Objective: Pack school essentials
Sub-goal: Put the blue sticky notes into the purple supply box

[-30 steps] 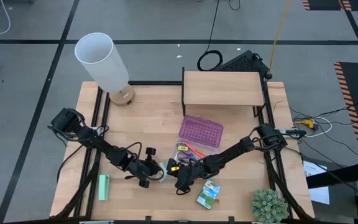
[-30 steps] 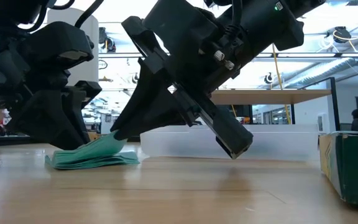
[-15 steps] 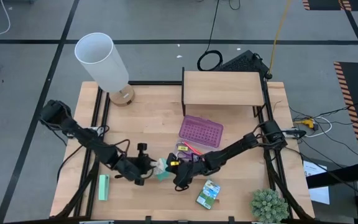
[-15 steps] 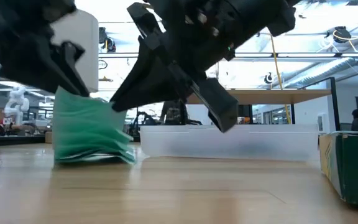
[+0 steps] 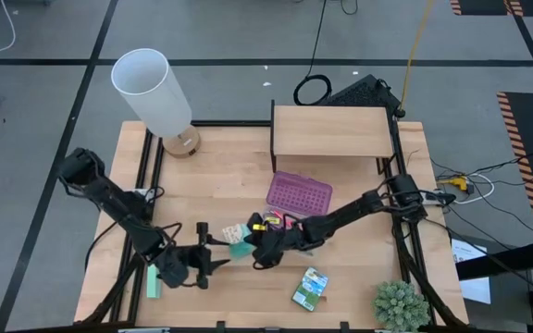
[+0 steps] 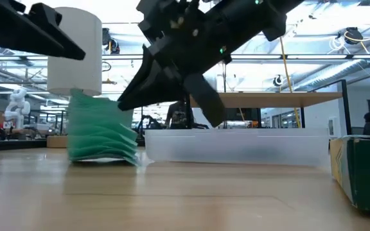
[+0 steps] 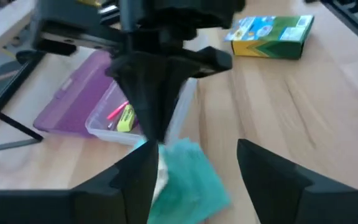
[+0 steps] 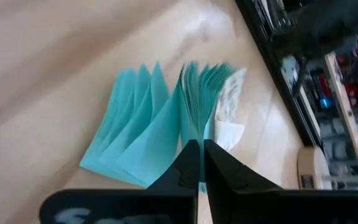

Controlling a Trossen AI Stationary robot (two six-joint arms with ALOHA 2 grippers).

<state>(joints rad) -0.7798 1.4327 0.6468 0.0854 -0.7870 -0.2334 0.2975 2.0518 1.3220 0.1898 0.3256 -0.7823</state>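
Since a second ago my left hand has pulled back toward 8 o'clock on the bench, and the teal pad of sheets has gone from lying flat to standing fanned. I see the left fingers spread wide in the left wrist view, holding nothing. My right hand sits at bench centre with its fingers pinched together on the pad's edge, pages splaying beneath.

I judge the pad light and floppy; loose leaves will slide or crease, so the stiffer bound edge is where I would take hold. It stands just at 9 o'clock of the clear plastic case with its purple lid, pencils inside. A crayon box lies at 5 o'clock; its printing is too small to read.
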